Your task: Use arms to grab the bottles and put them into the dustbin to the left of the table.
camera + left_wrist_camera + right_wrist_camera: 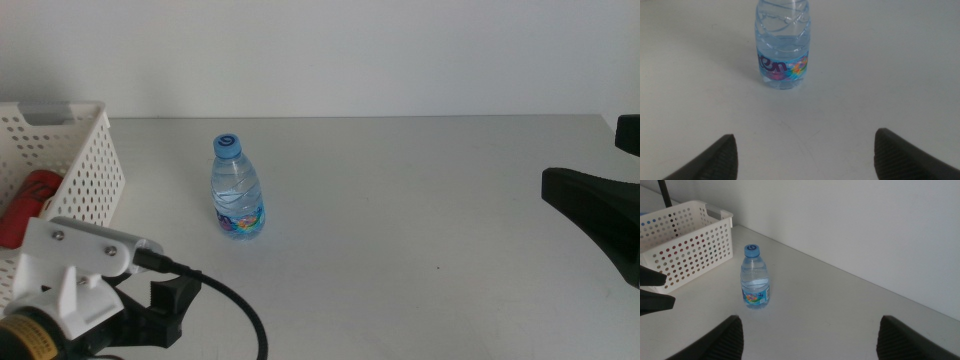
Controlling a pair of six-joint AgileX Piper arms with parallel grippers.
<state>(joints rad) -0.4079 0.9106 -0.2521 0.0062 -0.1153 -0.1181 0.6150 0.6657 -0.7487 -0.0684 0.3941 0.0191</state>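
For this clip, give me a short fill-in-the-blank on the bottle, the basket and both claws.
1. The water bottle stands ____ on the table.
2. Its cap is ____ in colour.
3. The red item lies inside the white ____ at the table's left.
4. The left claw faces the bottle with jaws ____; the right claw waits at the right, also open.

Missing words: upright; blue; basket; open

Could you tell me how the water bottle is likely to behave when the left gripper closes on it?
The water bottle stands upright and narrow, so an off-centre nudge would probably tip it. Its thin clear ribbed wall may flex. The left gripper is open.
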